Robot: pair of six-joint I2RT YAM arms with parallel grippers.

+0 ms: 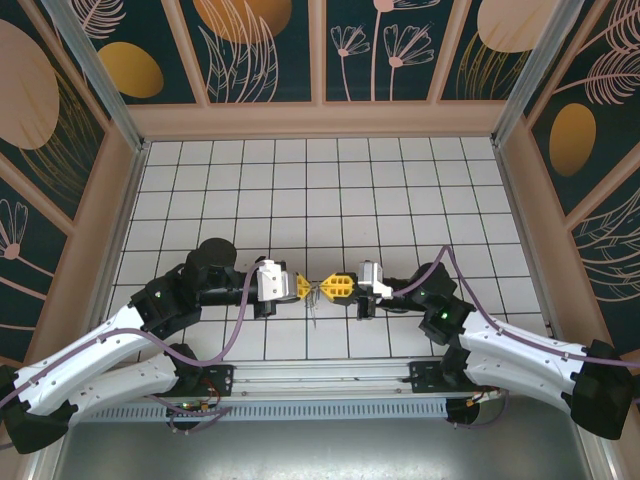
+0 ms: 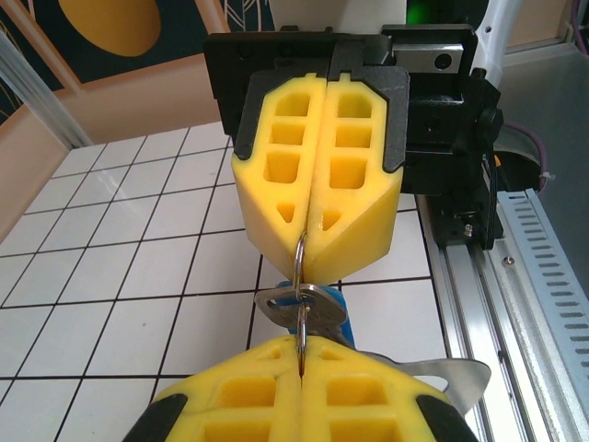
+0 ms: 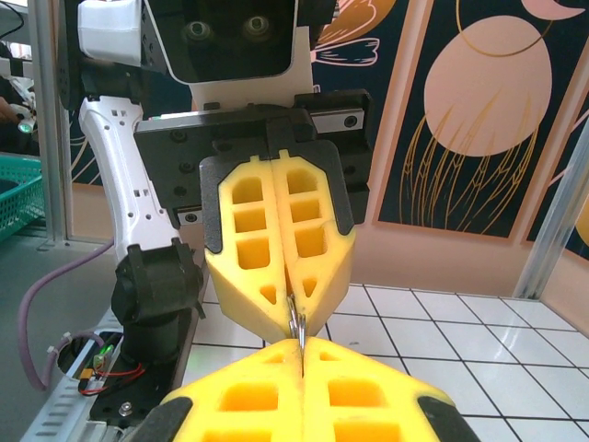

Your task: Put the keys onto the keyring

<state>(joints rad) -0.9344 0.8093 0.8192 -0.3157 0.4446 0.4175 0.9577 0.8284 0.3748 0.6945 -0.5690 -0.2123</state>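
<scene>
My two grippers meet tip to tip above the white tiled floor. The thin metal keyring (image 2: 301, 276) stands on edge between them. My left gripper (image 2: 301, 348) is shut on its left side, and my right gripper (image 2: 308, 269) is shut on its right side. A flat silver key part (image 2: 290, 304) hangs on the ring, which passes through its hole, with the blue head (image 2: 333, 318) just behind it. A pale metal piece (image 2: 451, 373) sticks out to the right below. From above, the left gripper (image 1: 304, 287), the right gripper (image 1: 337, 287) and the keyring (image 1: 318, 293) line up. In the right wrist view, the right gripper (image 3: 302, 348) and left gripper (image 3: 293, 318) pinch the keyring (image 3: 296, 324).
An aluminium rail (image 2: 479, 295) runs along the near edge of the floor beside the arm bases. Patterned walls (image 1: 320, 50) enclose the tiled floor (image 1: 320, 190) on three sides. A green basket (image 3: 14, 198) stands outside, far left in the right wrist view.
</scene>
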